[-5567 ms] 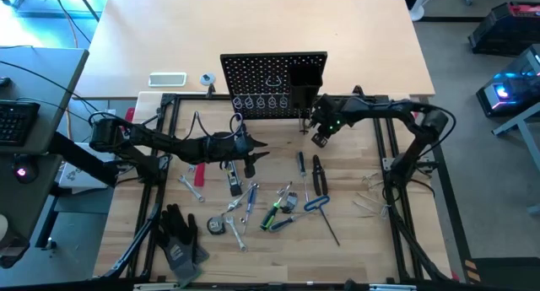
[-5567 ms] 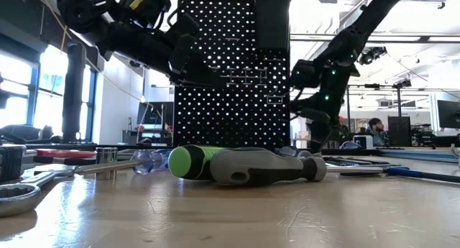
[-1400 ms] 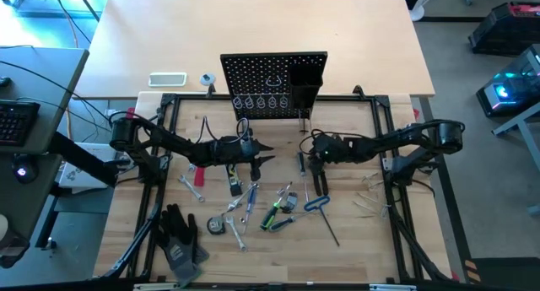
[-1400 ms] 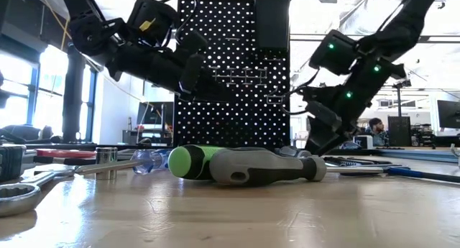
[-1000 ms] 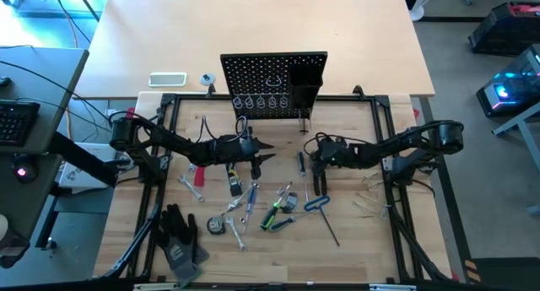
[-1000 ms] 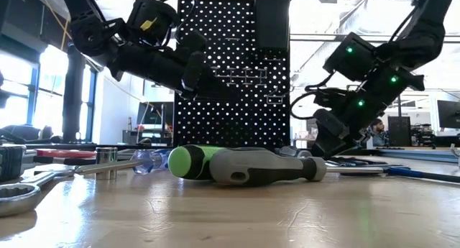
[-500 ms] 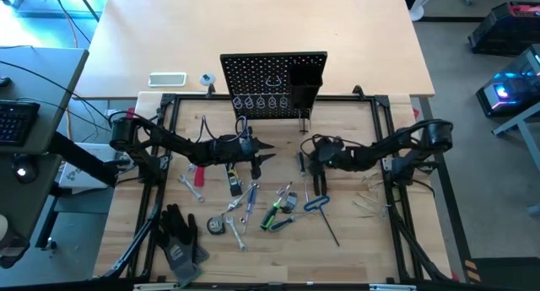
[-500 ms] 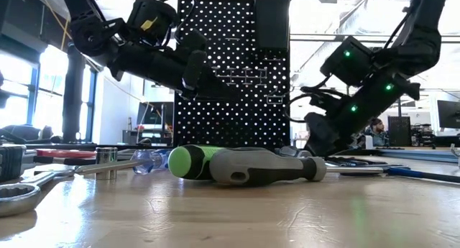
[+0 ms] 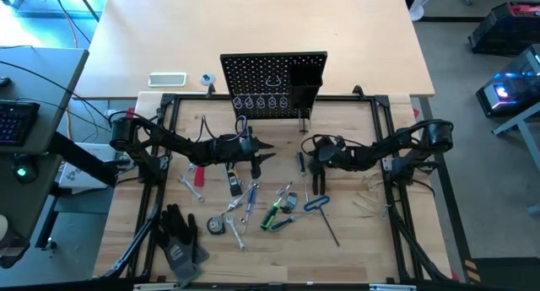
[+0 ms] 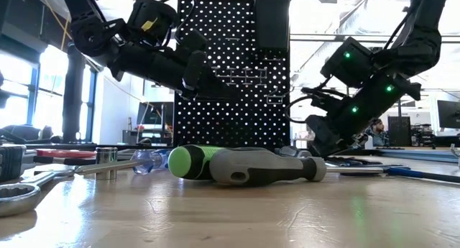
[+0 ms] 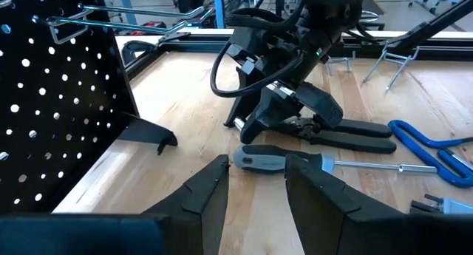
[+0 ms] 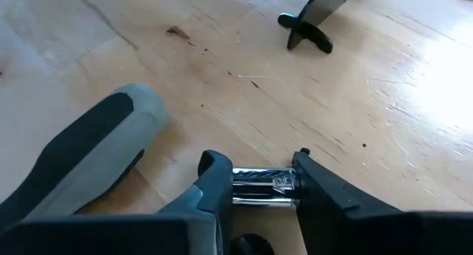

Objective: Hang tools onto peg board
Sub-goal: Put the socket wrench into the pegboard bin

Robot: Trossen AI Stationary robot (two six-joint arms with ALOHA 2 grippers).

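My left end effector (image 9: 258, 153) hangs spread and empty just in front of the peg board (image 9: 273, 84), left of the black-handled screwdriver (image 9: 300, 166) on the worktop (image 9: 354, 232). My right end effector (image 12: 260, 182) pinches the black-handled pliers' metal head beside the grey-black screwdriver handle. To do this well, I judge I should confirm a firm, centred pinch before lifting, keeping the pliers level.

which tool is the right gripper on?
The black-handled pliers lying beside the grey-and-black-handled screwdriver. The right gripper pinches their metal head just past the handles; the green-handled screwdriver lies untouched farther from the board.
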